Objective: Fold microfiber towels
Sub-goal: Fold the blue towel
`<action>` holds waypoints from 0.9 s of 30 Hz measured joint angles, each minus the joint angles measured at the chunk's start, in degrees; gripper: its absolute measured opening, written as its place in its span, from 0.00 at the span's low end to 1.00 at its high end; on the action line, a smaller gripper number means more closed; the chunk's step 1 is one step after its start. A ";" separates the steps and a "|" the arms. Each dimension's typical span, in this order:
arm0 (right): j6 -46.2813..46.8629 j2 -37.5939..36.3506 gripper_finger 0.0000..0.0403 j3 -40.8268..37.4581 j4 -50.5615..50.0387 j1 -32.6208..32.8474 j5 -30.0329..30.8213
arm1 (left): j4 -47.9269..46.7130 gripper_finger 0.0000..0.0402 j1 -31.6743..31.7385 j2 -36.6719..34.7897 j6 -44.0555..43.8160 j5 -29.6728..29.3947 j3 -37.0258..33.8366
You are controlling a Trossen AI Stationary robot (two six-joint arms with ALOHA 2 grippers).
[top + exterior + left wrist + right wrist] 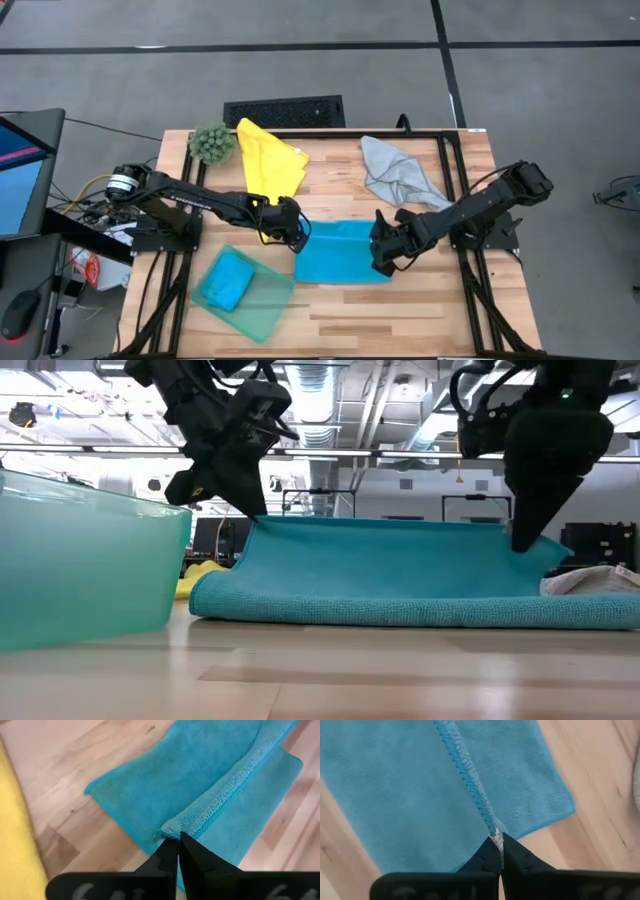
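1. Nearest you in the low view is the teal bin (85, 565), see-through, filling the near left; from above it sits at the table's (420, 300) front left with a folded blue cloth (228, 280) inside.
2. Your blue towel (345, 252) lies mid-table, between the two arms, its long axis running left to right across the table.
3. Left gripper (297, 232) is clamped on the towel's left corner; its wrist view shows the fingers (167, 862) pinched tight on the hem.
4. Right gripper (383, 252) is clamped on the right corner, the hem caught between its closed fingers (492, 857).
5. Between the two grips the raised edge runs level above the table, and the lower half lies flat on the wood, folded along the front.
6. Yellow towel (270, 160) lies rumpled at the back, just behind the left arm; a fuzzy green ball (211, 142) sits beside it at the back left corner.
7. Grey towel (395, 172) is crumpled at the back right, near the right arm.
8. You cannot see the towel's far half in the low view; the lifted sheet hides it, along with most of the yellow and grey towels.
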 joint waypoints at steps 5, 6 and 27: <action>-1.73 0.00 0.11 -0.04 0.23 -1.85 -0.06 | -0.57 0.00 0.35 0.00 0.20 -1.54 -0.05; -1.73 0.00 0.12 -0.07 0.21 -2.22 -0.19 | -0.80 0.00 0.39 0.00 0.24 -1.60 -0.09; -7.39 -0.94 0.48 -2.29 0.82 -1.53 5.94 | 6.58 0.22 1.42 6.54 3.28 -3.27 0.07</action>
